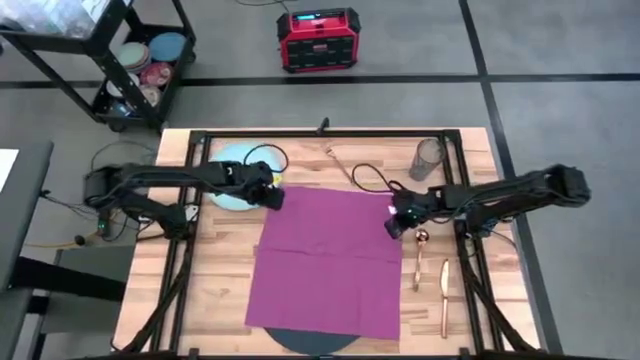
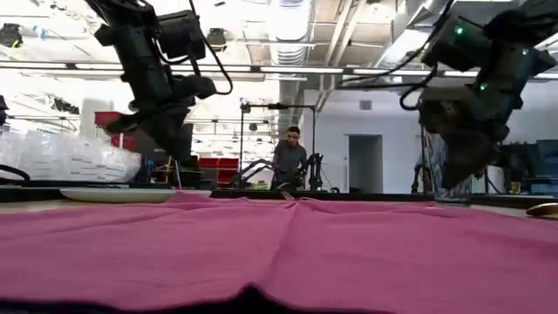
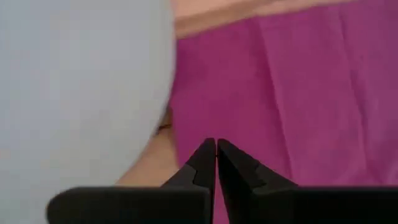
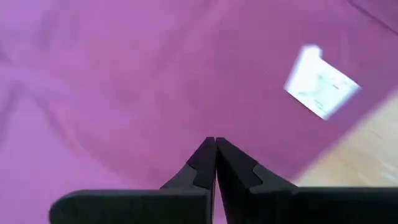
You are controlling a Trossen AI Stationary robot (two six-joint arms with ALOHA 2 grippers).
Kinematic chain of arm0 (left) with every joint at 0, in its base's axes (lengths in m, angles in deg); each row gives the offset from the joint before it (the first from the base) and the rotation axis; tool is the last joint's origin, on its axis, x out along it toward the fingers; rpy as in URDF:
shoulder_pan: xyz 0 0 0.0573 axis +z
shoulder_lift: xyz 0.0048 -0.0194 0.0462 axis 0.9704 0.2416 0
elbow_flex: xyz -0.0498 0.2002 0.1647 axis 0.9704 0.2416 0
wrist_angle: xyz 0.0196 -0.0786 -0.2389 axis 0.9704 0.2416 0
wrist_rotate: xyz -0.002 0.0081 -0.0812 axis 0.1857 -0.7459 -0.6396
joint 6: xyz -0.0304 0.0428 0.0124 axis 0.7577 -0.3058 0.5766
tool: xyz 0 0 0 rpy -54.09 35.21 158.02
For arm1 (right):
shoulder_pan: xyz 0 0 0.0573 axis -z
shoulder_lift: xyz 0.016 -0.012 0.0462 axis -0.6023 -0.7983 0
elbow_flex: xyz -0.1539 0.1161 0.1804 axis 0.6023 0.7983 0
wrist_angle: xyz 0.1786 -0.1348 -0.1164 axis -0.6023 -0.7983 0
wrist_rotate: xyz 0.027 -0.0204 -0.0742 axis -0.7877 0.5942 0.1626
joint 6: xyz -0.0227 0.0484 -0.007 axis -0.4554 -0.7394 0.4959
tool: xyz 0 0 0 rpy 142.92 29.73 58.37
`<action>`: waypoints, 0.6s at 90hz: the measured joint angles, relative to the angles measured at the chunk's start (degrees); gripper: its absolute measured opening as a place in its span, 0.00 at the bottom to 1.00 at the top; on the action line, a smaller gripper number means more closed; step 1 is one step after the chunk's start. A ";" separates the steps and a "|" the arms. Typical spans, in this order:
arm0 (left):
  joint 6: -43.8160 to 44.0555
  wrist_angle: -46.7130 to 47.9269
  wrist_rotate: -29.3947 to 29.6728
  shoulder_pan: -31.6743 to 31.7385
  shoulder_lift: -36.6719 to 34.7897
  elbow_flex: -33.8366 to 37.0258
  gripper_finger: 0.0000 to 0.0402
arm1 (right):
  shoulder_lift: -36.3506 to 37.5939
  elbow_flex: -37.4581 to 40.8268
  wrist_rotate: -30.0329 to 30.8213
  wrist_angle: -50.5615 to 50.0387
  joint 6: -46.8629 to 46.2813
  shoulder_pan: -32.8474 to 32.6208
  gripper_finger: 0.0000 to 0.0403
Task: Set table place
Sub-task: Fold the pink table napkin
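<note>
Left gripper point(image 1: 272, 197) pinched closed at napkin point(image 1: 325, 262) far corner beside plate point(image 1: 226, 190). Right gripper point(image 1: 392, 225) likewise, opposite corner; we note bare table point(image 1: 215, 290) flanking

A magenta cloth napkin point(image 1: 327, 260) is spread mid-table; a pale blue round plate point(image 1: 232, 172) lies at ten o'clock, copper-coloured cutlery point(image 1: 432, 275) at three.

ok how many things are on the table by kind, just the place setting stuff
napkin: 1
plate: 1
mat: 1
tumbler: 1
cutlery pieces: 3, at
total: 7
</note>
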 joint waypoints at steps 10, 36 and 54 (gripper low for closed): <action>1.32 -0.01 -0.29 -2.39 1.65 0.00 0.00 | 0.41 0.00 1.02 0.23 -0.41 0.08 0.00; 1.81 -5.27 -6.06 -6.98 12.33 0.00 0.00 | -0.11 0.00 2.20 0.19 -0.40 1.02 0.00; 2.75 -13.66 -8.87 -8.07 18.70 -1.02 0.00 | -0.11 0.00 2.13 0.00 -0.11 1.28 0.00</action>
